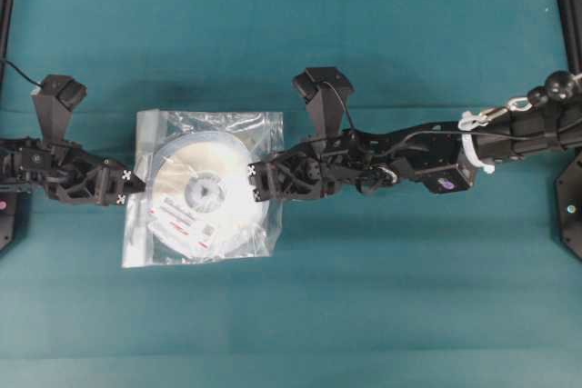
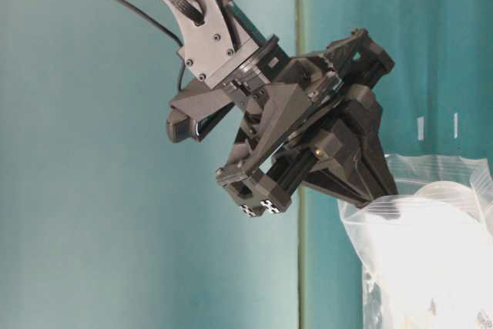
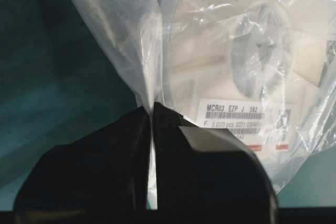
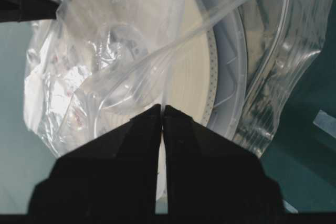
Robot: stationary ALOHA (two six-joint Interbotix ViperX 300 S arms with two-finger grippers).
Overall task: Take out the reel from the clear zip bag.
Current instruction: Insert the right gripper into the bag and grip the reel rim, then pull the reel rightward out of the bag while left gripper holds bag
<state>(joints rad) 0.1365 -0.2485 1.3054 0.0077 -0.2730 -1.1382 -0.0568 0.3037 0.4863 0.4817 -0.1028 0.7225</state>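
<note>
Plastic is pinched on both sides right now. I see the clear zip bag (image 1: 205,190) lying flat on the green table (image 1: 382,34), near the middle and a bit to the left. The reel (image 1: 202,195) is inside it, round and white, with its grey middle part showing through the shiny film. A white label with a red stripe (image 1: 182,227) sits on the lower part of the disc. My left gripper (image 1: 136,186) is at the left edge of the bag. In the left wrist view its fingers (image 3: 110,161) are pressed together on a thin fold of the bag (image 3: 142,51), and the film rises from between them in a tight pleat. The reel's label (image 3: 244,124) is just beyond, with small printed letters on it. My right gripper (image 1: 255,181) reaches in from the right side and sits over the right part of the bag. In the right wrist view its fingers (image 4: 194,156) are pressed together too, with a strip of the clear film caught between them. The reel's rim (image 4: 231,77) curves past just behind them, under the plastic. The zip strip (image 4: 286,61) runs along the bag's edge on the right of that view. From table level I see one black gripper (image 2: 370,190) pointing down into the puffy corner of the bag (image 2: 431,229).
</note>
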